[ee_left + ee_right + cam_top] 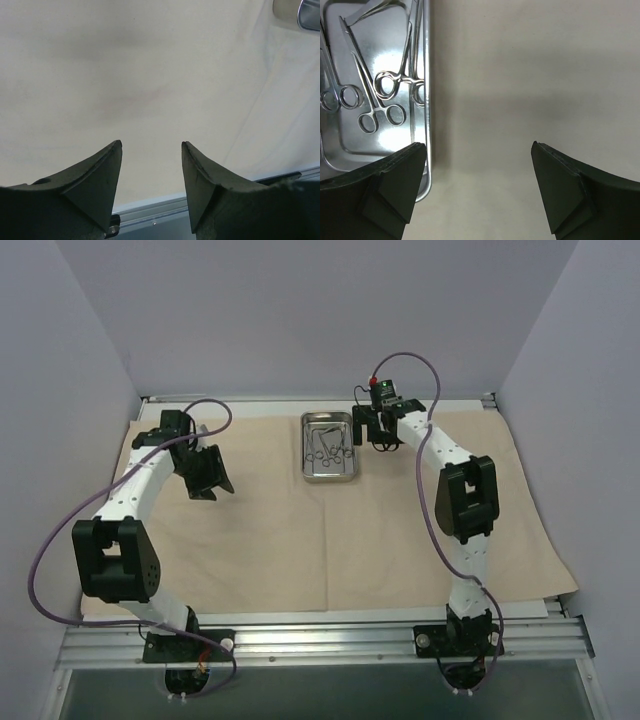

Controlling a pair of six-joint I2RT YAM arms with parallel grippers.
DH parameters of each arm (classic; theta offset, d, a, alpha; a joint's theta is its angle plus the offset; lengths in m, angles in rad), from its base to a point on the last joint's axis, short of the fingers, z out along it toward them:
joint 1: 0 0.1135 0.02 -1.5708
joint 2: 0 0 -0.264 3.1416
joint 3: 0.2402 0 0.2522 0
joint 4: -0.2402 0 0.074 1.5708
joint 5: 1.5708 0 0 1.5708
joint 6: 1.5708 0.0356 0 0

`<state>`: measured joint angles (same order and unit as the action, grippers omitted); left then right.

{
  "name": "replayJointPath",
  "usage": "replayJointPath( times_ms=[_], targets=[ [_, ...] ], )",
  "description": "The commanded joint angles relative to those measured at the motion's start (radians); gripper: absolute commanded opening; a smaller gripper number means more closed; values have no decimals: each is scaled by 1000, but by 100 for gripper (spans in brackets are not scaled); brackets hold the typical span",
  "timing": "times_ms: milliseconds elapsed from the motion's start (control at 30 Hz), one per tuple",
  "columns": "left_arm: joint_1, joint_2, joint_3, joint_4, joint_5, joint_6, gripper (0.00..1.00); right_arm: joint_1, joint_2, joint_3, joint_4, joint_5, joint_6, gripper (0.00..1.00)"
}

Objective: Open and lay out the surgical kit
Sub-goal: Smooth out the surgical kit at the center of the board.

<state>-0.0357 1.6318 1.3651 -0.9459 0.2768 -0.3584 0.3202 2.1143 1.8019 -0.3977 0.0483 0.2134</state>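
Four forceps, seemingly: heaped in steel tray, awaiting layout
Right gripper: agape beside tray, poised to pick
Left gripper: open, clear of tray

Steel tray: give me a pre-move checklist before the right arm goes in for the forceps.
1. Cloth wrap unfolded and lying flat: ok.
2. Steel tray uncovered, sitting on the cloth at its far middle: ok.
3. Forceps inside the tray, none out on the cloth: ok.
4. All four forceps separable: cannot tell. They overlap, and a finger hides the near part of the tray in the right wrist view.
5. Right gripper open and empty, over bare cloth just beside the tray's right rim: ok.
6. Left gripper open and empty, over the left part of the cloth, apart from the tray: ok.
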Motion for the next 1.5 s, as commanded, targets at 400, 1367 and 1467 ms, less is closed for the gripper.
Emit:
replayJointPath(
  times_ms=[400,1367,1467],
  targets=[
    [7,-69,-23,-36,-41,-11,60,28,128,129,39,-119,18,70],
    [126,262,107,-65,-149,13,58,45,253,192,-3,-142,38,38],
    [169,342,146,-82,-179,18,55,40,245,189,-9,-120,40,38]
  ],
)
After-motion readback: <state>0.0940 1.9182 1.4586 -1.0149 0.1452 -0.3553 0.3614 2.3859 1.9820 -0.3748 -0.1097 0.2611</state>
